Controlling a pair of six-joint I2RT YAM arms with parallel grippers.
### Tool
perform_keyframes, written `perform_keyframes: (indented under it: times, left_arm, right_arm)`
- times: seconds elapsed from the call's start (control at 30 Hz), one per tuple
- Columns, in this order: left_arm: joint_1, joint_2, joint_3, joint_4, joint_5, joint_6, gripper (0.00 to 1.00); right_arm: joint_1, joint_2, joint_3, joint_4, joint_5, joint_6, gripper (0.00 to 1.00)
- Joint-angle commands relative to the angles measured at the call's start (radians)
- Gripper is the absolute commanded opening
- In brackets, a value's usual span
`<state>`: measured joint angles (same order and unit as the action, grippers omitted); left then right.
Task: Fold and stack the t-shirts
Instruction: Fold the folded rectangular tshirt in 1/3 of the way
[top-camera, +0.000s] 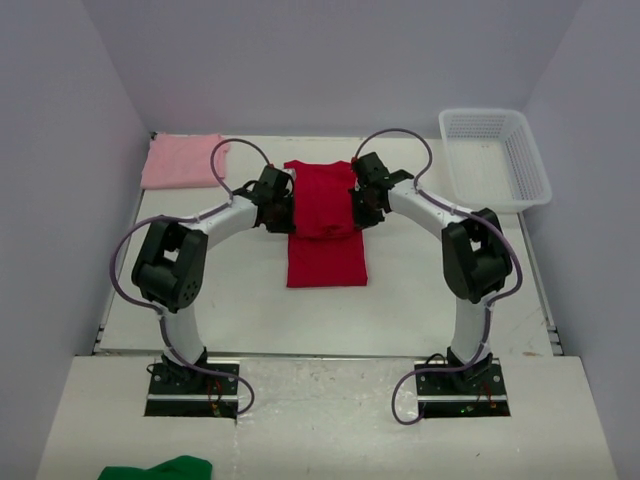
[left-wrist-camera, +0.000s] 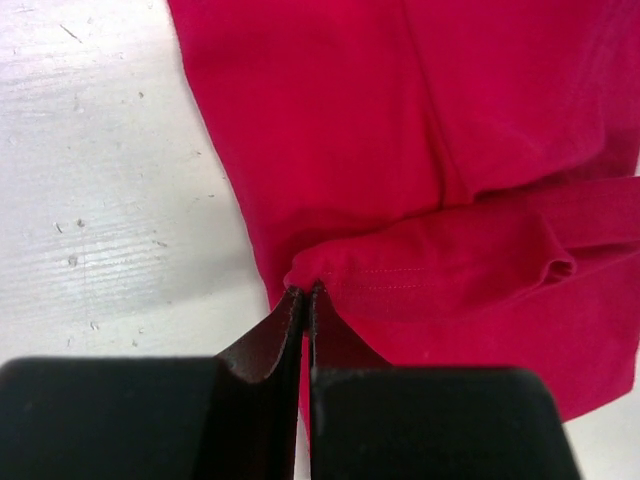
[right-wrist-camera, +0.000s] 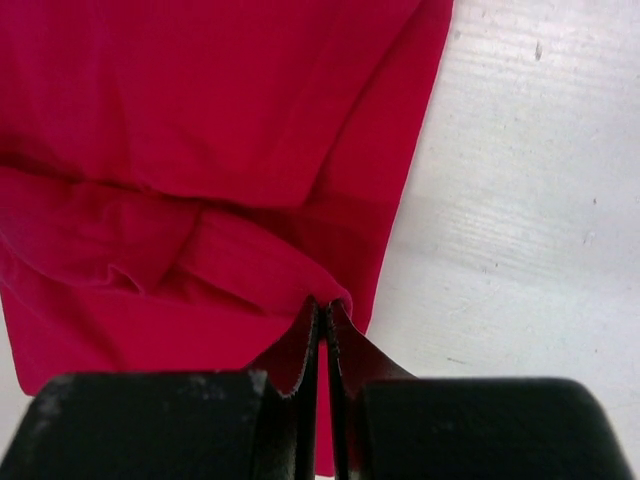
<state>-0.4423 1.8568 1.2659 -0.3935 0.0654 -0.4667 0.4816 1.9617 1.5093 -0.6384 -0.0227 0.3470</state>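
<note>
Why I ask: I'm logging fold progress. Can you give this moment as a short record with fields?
red t-shirt: centre, partly folded
pink t-shirt: folded, far left corner
left gripper: shut on red t-shirt's left edge
right gripper: shut on its right edge
basket: far right
green cloth: near edge, left

Fig. 1. White tabletop (top-camera: 430, 300), scuffed & speckled, is enclosed on 3 sides by plain pale-lavender walls (top-camera: 330, 60). A lighter ledge (top-camera: 330, 420) is set along the near edge. Soft, even light is cast throughout. White mesh basket (top-camera: 495, 160) is placed at far-right corner.
</note>
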Motion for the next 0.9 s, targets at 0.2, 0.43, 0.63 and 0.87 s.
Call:
perform_keyframes:
  times: [0.2, 0.43, 0.63, 0.87]
  left_arm:
    - [0.027, 0.050, 0.089, 0.047, -0.061, 0.040, 0.01]
    - [0.027, 0.047, 0.135, 0.087, -0.096, 0.091, 0.27]
    - [0.027, -0.027, 0.141, 0.133, -0.180, 0.111, 0.40]
    - [-0.015, -0.143, 0.043, 0.207, -0.092, 0.033, 0.38]
  right_arm:
    - [-0.043, 0.103, 0.150, -0.040, -0.014, -0.031, 0.00]
    - [-0.063, 0.183, 0.275, -0.092, -0.005, -0.062, 0.00]
    - [-0.092, 0.238, 0.423, -0.096, 0.012, -0.082, 0.19]
    - [-0.115, 0.296, 0.667, -0.150, 0.067, -0.146, 0.75]
